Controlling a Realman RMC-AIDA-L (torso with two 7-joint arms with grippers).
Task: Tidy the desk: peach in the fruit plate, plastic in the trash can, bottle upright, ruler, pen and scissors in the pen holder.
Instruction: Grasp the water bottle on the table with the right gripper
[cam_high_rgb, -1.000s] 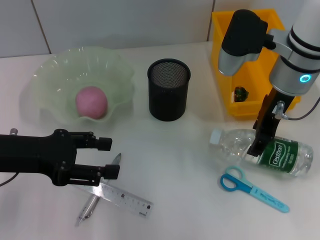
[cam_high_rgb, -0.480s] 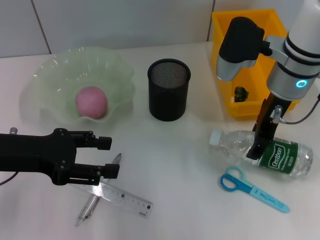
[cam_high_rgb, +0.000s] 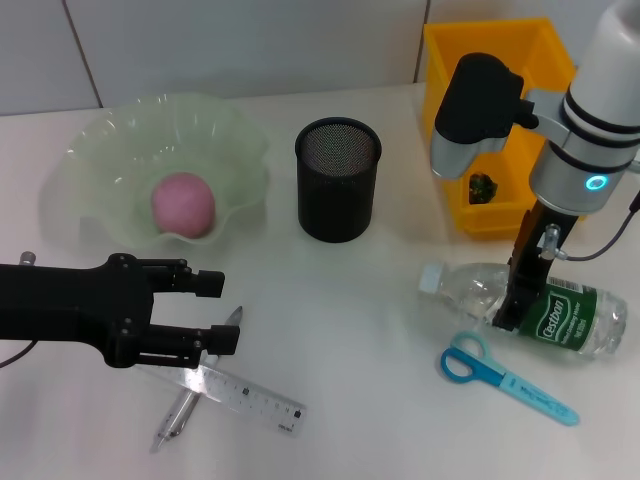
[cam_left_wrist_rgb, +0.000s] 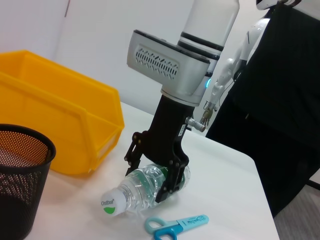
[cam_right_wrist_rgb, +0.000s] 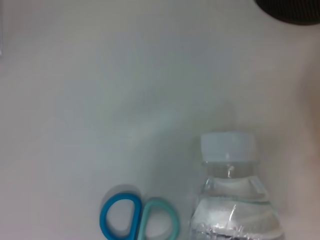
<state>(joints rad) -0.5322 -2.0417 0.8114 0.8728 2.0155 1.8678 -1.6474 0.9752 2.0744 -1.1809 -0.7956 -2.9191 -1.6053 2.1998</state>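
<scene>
A clear bottle (cam_high_rgb: 560, 315) with a green label lies on its side at the right; its white cap (cam_right_wrist_rgb: 228, 146) points toward the table's middle. My right gripper (cam_high_rgb: 512, 300) stands over it, open, with a finger on either side of the bottle (cam_left_wrist_rgb: 145, 187). Blue scissors (cam_high_rgb: 505, 377) lie just in front of it. My left gripper (cam_high_rgb: 220, 315) hovers open at the front left, above the ruler (cam_high_rgb: 250, 392) and pen (cam_high_rgb: 180, 410). The pink peach (cam_high_rgb: 182, 204) rests in the green fruit plate (cam_high_rgb: 100, 150). The black mesh pen holder (cam_high_rgb: 338, 180) stands mid-table.
The yellow trash can (cam_high_rgb: 490, 215) sits at the back right behind my right arm, with a small dark item (cam_high_rgb: 482, 186) inside. Bare table lies between the pen holder and the bottle.
My right gripper has sunk a little lower around the bottle and the arm has shifted slightly left. The bottle, the left arm and the other objects have not moved.
</scene>
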